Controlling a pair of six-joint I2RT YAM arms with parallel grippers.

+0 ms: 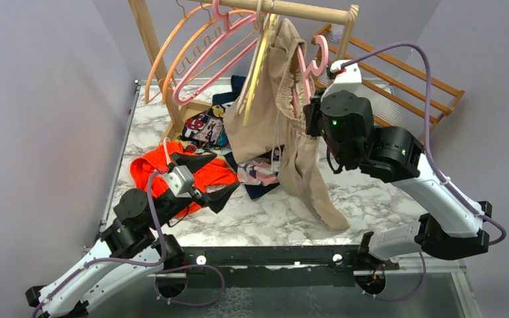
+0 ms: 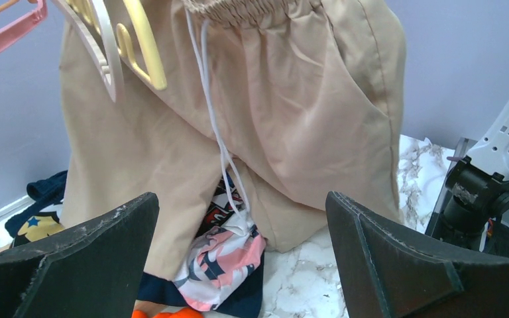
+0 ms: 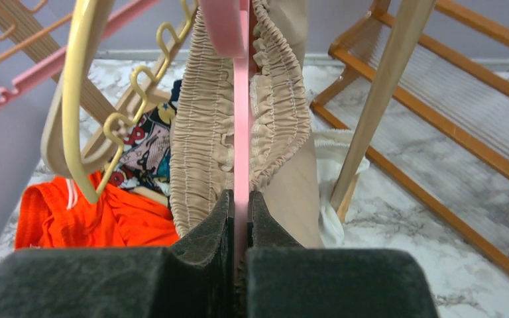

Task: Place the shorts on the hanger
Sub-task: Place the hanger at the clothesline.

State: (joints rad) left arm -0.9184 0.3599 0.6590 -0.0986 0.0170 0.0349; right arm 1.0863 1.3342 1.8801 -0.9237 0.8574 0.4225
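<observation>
Beige shorts (image 1: 285, 126) hang on pink hanger (image 3: 241, 132) clear of wooden rail (image 1: 305, 10), legs reaching tabletop (image 1: 384, 192). The right hand (image 3: 240, 212) pinches the hanger's arm; left hand (image 2: 242, 199) spread wide, raised near orange garment (image 1: 149, 165). A yellow hanger (image 1: 260, 59) lies against the shorts.

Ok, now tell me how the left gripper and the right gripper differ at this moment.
The left gripper stands wide open and empty; the right gripper is shut on the pink hanger. The left gripper sits well above the orange garment; the right gripper is raised higher, at the waistband of the shorts. Both are black and two-fingered.
</observation>
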